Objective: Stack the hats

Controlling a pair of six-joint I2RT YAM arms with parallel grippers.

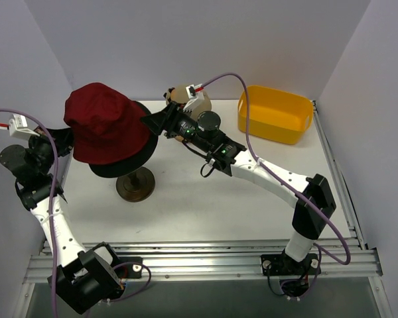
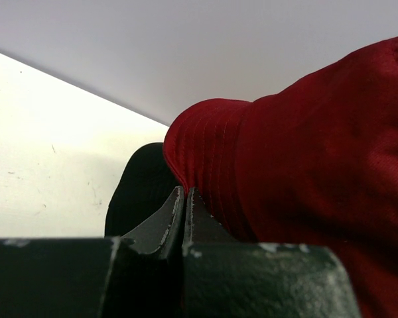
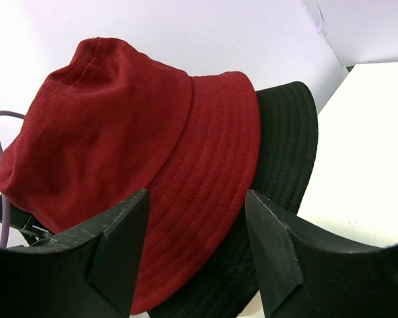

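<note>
A dark red bucket hat (image 1: 106, 122) lies over a black bucket hat (image 1: 129, 165) on a wooden stand (image 1: 134, 185), sitting shifted to the left, with the black brim showing below and to the right. My left gripper (image 1: 65, 142) is at the red hat's left edge. In the left wrist view its jaws (image 2: 184, 193) are shut, and the edge of the red brim (image 2: 305, 165) runs into their tips, with the black hat (image 2: 142, 185) just behind. My right gripper (image 1: 156, 122) stands open at the right brim. Its fingers (image 3: 198, 193) frame the red brim (image 3: 119, 126) and black brim (image 3: 285, 146) without touching them.
A tan stuffed toy (image 1: 194, 101) stands at the back, partly hidden by my right arm. A yellow bin (image 1: 275, 114) sits at the back right. White walls close in the table on the left, back and right.
</note>
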